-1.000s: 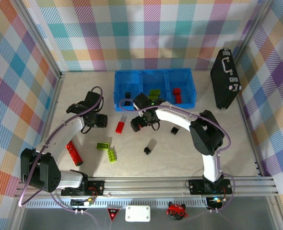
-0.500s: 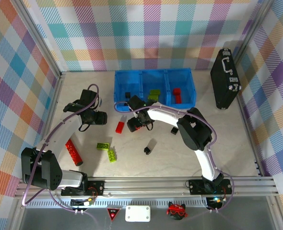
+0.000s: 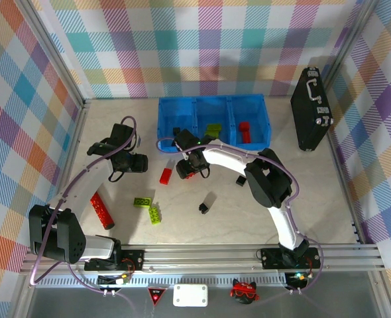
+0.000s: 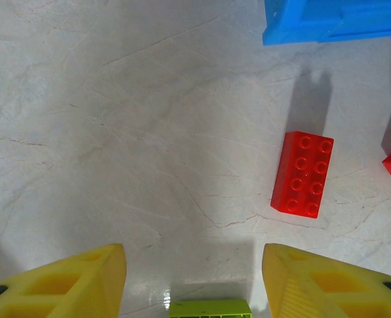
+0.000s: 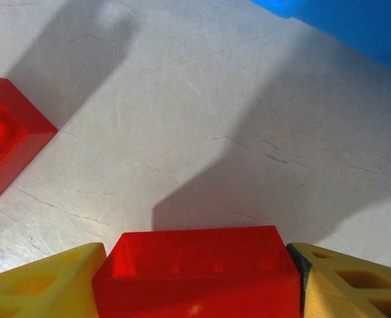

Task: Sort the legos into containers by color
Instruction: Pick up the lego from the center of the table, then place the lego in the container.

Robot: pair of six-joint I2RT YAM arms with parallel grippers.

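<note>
My right gripper [image 3: 187, 170] [image 5: 195, 265] is closing on a red lego [image 5: 195, 275], low over the table in front of the blue containers [image 3: 213, 122]. A second red lego [image 3: 166, 175] [image 4: 303, 173] [image 5: 6, 146] lies flat just left of it. My left gripper [image 3: 133, 163] [image 4: 194, 265] is open left of that brick, over bare table. A lime green lego [image 4: 209, 308] shows at the bottom edge between its fingers and touches neither. In the containers lie a black lego [image 3: 176, 132], a green lego [image 3: 213, 130] and a red lego [image 3: 244, 131].
A long red brick [image 3: 101, 211] lies near the left arm. Two green bricks [image 3: 142, 202] [image 3: 155, 213] and two black bricks [image 3: 203, 207] [image 3: 239, 180] lie in front of the bins. A black handled case [image 3: 311, 109] stands at the far right.
The right arm has come down a little and its gripper is closing on the red lego. The left gripper has barely moved.
</note>
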